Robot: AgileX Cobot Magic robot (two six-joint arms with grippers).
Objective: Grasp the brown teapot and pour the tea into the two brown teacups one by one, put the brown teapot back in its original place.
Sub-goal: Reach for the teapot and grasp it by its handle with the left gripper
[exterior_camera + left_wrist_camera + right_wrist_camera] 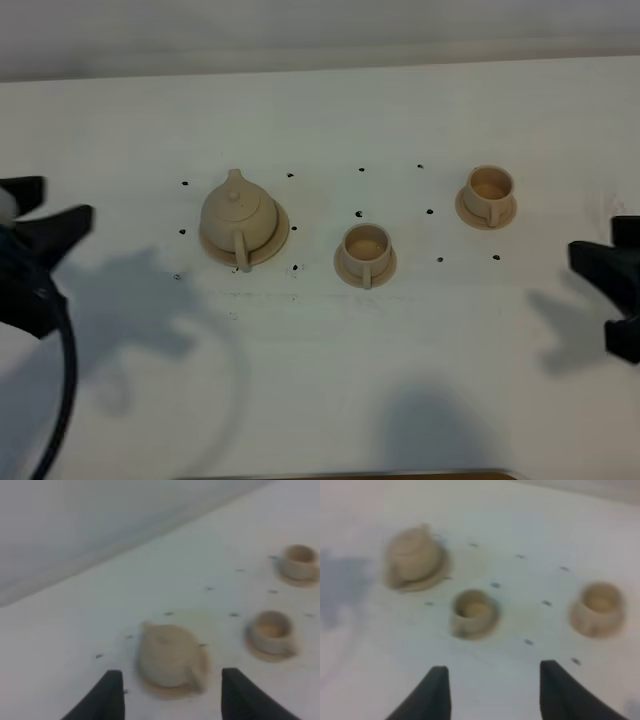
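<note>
with left gripper (171,674) and right gripper (493,667) both wide and empty, an off-centre closure on the brown teapot (238,208) loop handle (241,251) may tilt it off the saucer (283,229) and spill tea.

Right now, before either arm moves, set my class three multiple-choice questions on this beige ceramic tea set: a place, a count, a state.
1. Where does the pale beige round ceramic teapot stand?
A. On its wide flat beige saucer
B. Held up in the air
C. Tipped on its side

2. How many small beige cylindrical handled cups are in view?
A. One
B. Two
C. Three

3. How are the black left gripper and right gripper?
A. Both shut on cups
B. One shut on the teapot
C. Both open, empty

Answers: 1 A, it sits upright on the saucer; 2 B, one mid-table, one farther right; 3 C, fingers spread with nothing between.
</note>
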